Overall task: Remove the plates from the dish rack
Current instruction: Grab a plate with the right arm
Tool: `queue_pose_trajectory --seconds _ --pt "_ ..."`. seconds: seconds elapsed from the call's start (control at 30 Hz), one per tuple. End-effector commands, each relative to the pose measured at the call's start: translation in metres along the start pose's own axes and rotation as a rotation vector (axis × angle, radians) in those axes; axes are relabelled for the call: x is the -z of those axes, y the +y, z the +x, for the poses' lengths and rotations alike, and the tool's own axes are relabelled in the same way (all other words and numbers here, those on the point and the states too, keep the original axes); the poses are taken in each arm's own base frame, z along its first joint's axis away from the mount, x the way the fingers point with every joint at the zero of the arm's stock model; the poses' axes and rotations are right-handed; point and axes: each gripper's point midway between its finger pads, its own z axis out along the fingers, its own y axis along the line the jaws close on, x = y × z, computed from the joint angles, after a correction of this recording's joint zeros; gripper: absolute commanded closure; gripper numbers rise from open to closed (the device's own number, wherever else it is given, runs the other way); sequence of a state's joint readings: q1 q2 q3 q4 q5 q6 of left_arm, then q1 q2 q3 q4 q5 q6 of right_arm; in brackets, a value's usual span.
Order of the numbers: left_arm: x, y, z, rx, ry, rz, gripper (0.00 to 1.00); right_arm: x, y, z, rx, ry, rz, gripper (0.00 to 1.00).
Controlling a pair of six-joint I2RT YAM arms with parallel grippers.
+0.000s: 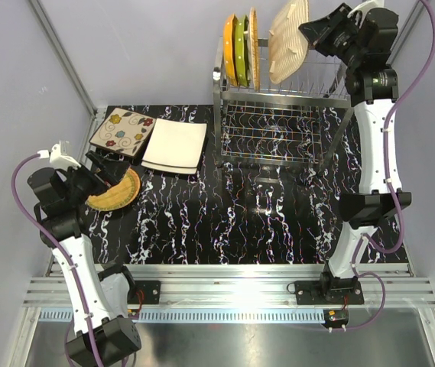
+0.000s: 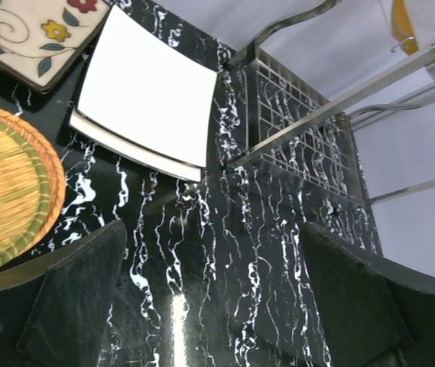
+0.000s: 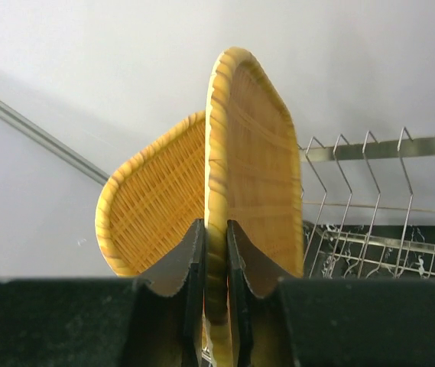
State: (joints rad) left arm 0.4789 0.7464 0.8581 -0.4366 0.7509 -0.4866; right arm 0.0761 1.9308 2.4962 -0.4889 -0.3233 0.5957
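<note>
A rounded-square wicker plate (image 3: 257, 176), standing on edge at the dish rack's (image 1: 278, 103) top tier, was clamped by the right tool (image 3: 215, 229). The left tool (image 2: 211, 237) was held apart over the bench (image 1: 240, 222), beside a round wicker plate (image 2: 3, 191).

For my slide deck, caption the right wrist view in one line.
Right pincer clamps an upright wicker plate, second wicker plate behind, dish rack at right.
</note>
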Motion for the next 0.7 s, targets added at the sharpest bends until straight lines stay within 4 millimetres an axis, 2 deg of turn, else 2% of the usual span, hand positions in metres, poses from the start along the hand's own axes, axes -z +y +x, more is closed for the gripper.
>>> queue_pose_trajectory --seconds 0.0,0.2,0.27,0.3,0.67 --pt "0.003 -0.027 -0.019 -0.035 -0.04 0.099 0.01 0.034 0.058 -0.06 -0.004 -0.159 -0.173 1.0" --pt "0.002 -0.034 -0.02 -0.007 -0.035 0.141 0.01 0.038 0.053 -0.071 -0.078 -0.166 -0.193 1.0" --pt "0.001 -0.036 -0.02 0.013 -0.029 0.155 0.01 0.038 0.056 -0.068 -0.108 -0.148 -0.214 1.0" --pt "0.001 -0.037 -0.021 0.012 -0.032 0.161 0.01 0.042 0.046 -0.076 -0.107 -0.164 -0.196 1.0" --pt "0.0 -0.046 -0.024 0.041 -0.022 0.201 0.01 0.052 0.049 -0.09 -0.176 -0.171 -0.243 1.0"
